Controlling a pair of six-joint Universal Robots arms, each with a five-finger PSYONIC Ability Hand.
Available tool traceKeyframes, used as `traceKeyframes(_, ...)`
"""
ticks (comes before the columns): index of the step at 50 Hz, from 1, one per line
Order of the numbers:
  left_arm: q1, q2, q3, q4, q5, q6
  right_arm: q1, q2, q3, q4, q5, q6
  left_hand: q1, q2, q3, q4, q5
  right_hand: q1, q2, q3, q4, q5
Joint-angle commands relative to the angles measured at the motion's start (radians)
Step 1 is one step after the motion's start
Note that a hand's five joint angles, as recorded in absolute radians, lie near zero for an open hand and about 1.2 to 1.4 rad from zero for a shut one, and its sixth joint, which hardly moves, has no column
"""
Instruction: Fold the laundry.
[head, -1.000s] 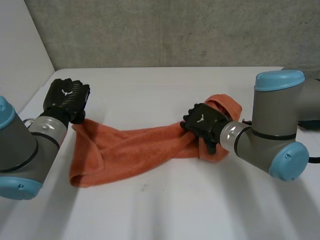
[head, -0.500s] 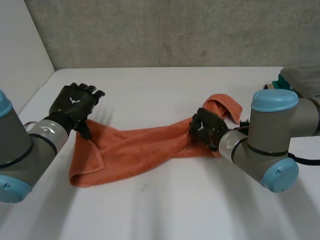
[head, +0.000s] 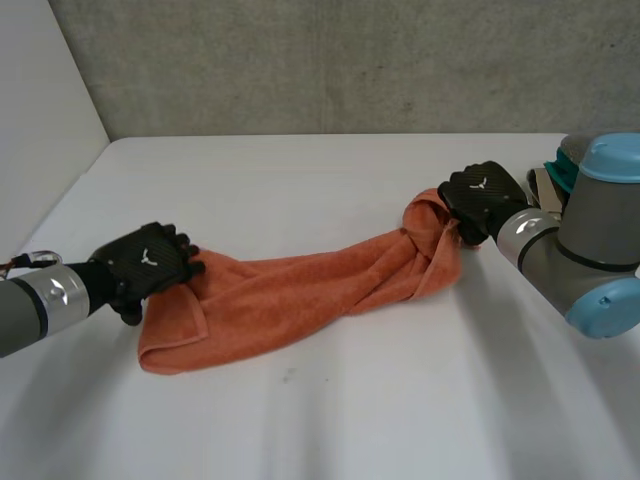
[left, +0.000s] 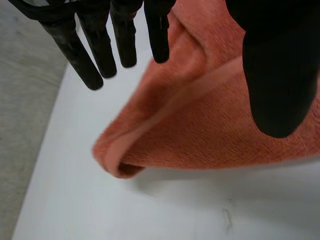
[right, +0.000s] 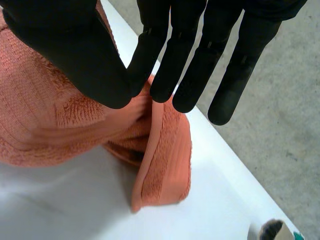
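An orange towel (head: 300, 295) lies in a long twisted band across the white table (head: 330, 420). My left hand (head: 150, 270) rests at the towel's left end, near its folded corner (left: 115, 160). Its fingers (left: 122, 35) are straight and spread, the thumb (left: 275, 65) stands apart over the cloth (left: 210, 115), and nothing is pinched. My right hand (head: 482, 195) is at the towel's bunched right end. There its thumb (right: 70, 50) and fingers (right: 170, 65) pinch a fold of the towel (right: 50, 120), and a loose flap (right: 165, 165) hangs below them onto the table.
A teal and grey object (head: 558, 168) lies at the table's right edge behind my right arm (head: 600, 250). A grey wall runs along the back. The table's edge (right: 235, 180) passes close beyond the right hand, with the grey wall behind it.
My left hand came down and forward to the towel's left end with fingers now straight. My right hand moved back and right with the towel's right end in its pinch, stretching the cloth.
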Motion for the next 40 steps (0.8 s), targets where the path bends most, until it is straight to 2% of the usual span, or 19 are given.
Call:
traceKeyframes(1, -0.028, -0.151, 0.091, 0.003, -0.047, 0.039, -0.015, 0.007, 0.005, 0.033, -0.006, -0.053, 0.287, 0.291, 0.292, 0.288, 0.289, 0.267, 0.219, 0.214, 0.206, 0.225)
traceKeyframes(3, -0.033, -0.175, 0.109, 0.003, -0.058, 0.039, -0.015, 0.01, 0.002, 0.039, -0.006, -0.061, 0.413, 0.417, 0.418, 0.414, 0.415, 0.267, 0.219, 0.214, 0.206, 0.225)
traceKeyframes(7, -0.053, -0.218, 0.166, 0.009, -0.081, 0.016, -0.012, 0.015, -0.006, 0.039, -0.003, -0.084, 0.961, 0.965, 0.966, 0.962, 0.963, 0.267, 0.219, 0.214, 0.206, 0.225)
traceKeyframes(10, -0.065, -0.229, 0.201, 0.028, -0.098, -0.02, -0.009, 0.018, -0.021, 0.034, -0.003, -0.094, 1.05, 1.055, 1.055, 1.051, 1.052, 0.267, 0.219, 0.214, 0.206, 0.225)
traceKeyframes(14, -0.091, -0.244, 0.284, 0.12, -0.144, -0.104, 0.008, 0.038, -0.1, 0.013, 0.006, -0.084, 1.05, 1.055, 1.055, 1.051, 1.052, 0.267, 0.219, 0.214, 0.206, 0.225)
traceKeyframes(17, -0.114, -0.24, 0.394, 0.231, -0.203, -0.199, 0.021, 0.058, -0.228, -0.044, 0.044, -0.026, 1.05, 1.055, 1.055, 1.051, 1.052, 0.267, 0.219, 0.214, 0.206, 0.225)
traceKeyframes(21, -0.131, -0.208, 0.583, 0.374, -0.328, -0.436, 0.018, 0.073, -0.416, -0.2, 0.167, 0.203, 1.05, 1.055, 1.055, 1.051, 1.052, 0.267, 0.219, 0.214, 0.206, 0.225)
traceKeyframes(22, -0.132, -0.189, 0.665, 0.418, -0.407, -0.566, 0.009, 0.075, -0.474, -0.284, 0.234, 0.314, 1.05, 1.055, 1.055, 1.051, 1.052, 0.267, 0.219, 0.214, 0.206, 0.225)
traceKeyframes(25, -0.123, -0.172, 0.781, 0.471, -0.545, -0.792, -0.015, 0.073, -0.529, -0.407, 0.35, 0.463, 1.05, 1.055, 1.055, 1.051, 1.052, 0.267, 0.219, 0.214, 0.206, 0.225)
traceKeyframes(26, -0.111, -0.169, 0.848, 0.489, -0.623, -0.933, -0.031, 0.069, -0.544, -0.476, 0.402, 0.546, 1.05, 1.055, 1.055, 1.051, 1.052, 0.267, 0.219, 0.214, 0.206, 0.225)
traceKeyframes(29, -0.1, -0.171, 0.919, 0.474, -0.697, -1.096, -0.043, 0.064, -0.547, -0.553, 0.427, 0.603, 1.05, 1.055, 1.055, 1.051, 1.052, 0.267, 0.219, 0.214, 0.206, 0.225)
traceKeyframes(30, -0.094, -0.174, 0.942, 0.45, -0.701, -1.16, -0.046, 0.061, -0.541, -0.555, 0.414, 0.6, 1.05, 1.055, 1.055, 1.051, 1.052, 0.267, 0.219, 0.214, 0.206, 0.225)
traceKeyframes(33, -0.091, -0.178, 0.942, 0.398, -0.662, -1.205, -0.045, 0.059, -0.524, -0.527, 0.366, 0.593, 1.05, 1.055, 1.055, 1.051, 1.052, 0.267, 0.219, 0.214, 0.206, 0.225)
traceKeyframes(40, -0.077, -0.203, 0.797, 0.384, -0.609, -1.215, -0.058, 0.05, -0.414, -0.454, 0.261, 0.588, 1.05, 1.055, 1.055, 1.051, 1.052, 0.267, 0.219, 0.214, 0.206, 0.225)
